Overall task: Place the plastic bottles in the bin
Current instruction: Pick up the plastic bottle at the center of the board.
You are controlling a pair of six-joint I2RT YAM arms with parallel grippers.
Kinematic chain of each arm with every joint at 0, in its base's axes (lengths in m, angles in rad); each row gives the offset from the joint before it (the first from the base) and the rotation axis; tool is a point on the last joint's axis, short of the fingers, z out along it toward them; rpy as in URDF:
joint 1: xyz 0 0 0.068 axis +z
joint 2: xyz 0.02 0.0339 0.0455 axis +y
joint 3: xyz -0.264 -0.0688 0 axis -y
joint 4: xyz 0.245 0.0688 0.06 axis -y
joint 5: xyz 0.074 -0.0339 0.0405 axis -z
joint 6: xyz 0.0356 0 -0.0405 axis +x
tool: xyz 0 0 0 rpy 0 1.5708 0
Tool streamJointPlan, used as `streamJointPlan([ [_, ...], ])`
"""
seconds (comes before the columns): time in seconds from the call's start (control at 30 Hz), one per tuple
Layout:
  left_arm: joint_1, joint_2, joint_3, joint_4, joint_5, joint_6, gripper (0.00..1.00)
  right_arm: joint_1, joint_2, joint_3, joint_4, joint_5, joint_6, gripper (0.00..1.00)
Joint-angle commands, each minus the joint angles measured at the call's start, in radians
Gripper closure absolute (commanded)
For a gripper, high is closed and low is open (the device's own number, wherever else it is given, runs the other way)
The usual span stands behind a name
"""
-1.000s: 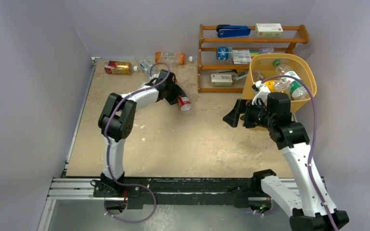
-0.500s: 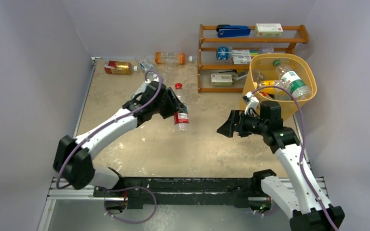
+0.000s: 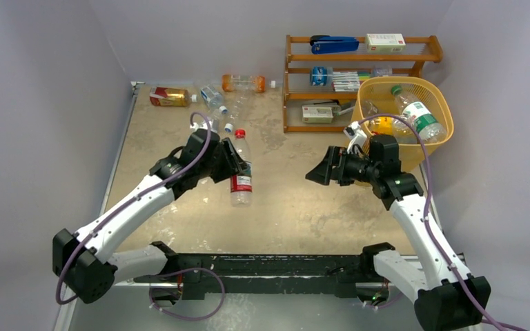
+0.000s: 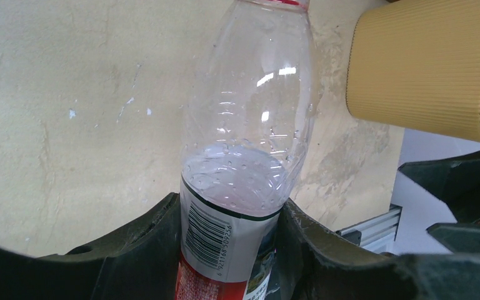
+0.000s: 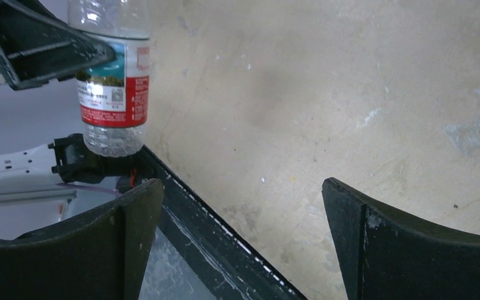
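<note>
My left gripper (image 3: 230, 165) is shut on a clear bottle with a red and white label (image 3: 241, 183) and holds it over the middle of the table, red cap toward the back. The left wrist view shows my left gripper (image 4: 231, 250) clamping the bottle (image 4: 250, 119) at its label. My right gripper (image 3: 319, 173) is open and empty, just left of the yellow-orange bin (image 3: 433, 88), facing the held bottle (image 5: 112, 81). It also shows in the right wrist view (image 5: 244, 237). Several bottles (image 3: 417, 116) lie in the bin.
An amber bottle (image 3: 169, 96), an orange one (image 3: 244, 83) and clear ones (image 3: 212, 96) lie at the table's back left. The brown wooden rack (image 3: 297, 76) with a blue stapler (image 3: 335, 45) and boxes stands behind the bin. The bin's ribbed side (image 4: 425, 62) shows in the left wrist view.
My left arm has drawn back toward the near edge with the bottle, which stayed cap-away. My right gripper has edged left and lower, away from the bin.
</note>
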State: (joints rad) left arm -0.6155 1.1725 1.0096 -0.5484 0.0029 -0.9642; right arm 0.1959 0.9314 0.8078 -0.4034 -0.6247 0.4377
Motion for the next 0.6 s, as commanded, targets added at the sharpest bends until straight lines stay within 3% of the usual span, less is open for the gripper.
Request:
streamJointPlan([
  [0.0,0.002,-0.13,-0.028,-0.002,-0.031,0.022,0.55,0.02,0.003,0.07,0.113,-0.044,0.039,0.0],
  [0.2,0.002,-0.181,-0.018,0.02,-0.041,0.004,0.55,0.07,0.016,0.111,0.138,-0.019,0.094,0.0],
  [0.57,-0.011,-0.033,0.021,0.242,0.06,-0.098,0.55,0.252,0.081,0.149,0.258,0.054,0.19,0.0],
])
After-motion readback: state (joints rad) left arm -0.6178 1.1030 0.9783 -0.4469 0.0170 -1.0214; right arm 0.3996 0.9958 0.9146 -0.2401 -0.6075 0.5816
